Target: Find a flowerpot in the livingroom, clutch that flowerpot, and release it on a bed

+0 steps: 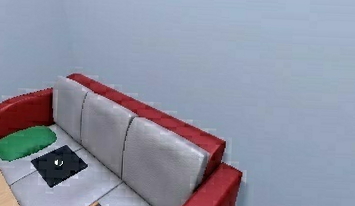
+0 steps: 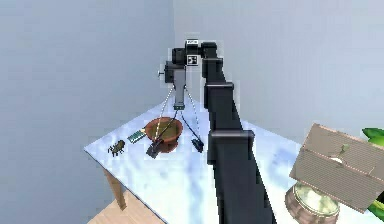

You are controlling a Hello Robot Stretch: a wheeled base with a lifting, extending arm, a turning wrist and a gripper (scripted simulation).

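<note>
Looking out the arm side, you find the gripper (image 2: 176, 140) at the reddish-brown flowerpot (image 2: 163, 131), which stands on the white table (image 2: 150, 178). Whether it holds anything cannot be told. Ahead: red sofa (image 1: 161, 162), green cushion (image 1: 26, 141).

Pale blue walls (image 1: 248, 54) — a red sofa (image 1: 20, 114) with grey cushions (image 1: 161, 160), a marbled white table (image 2: 165, 178).
</note>
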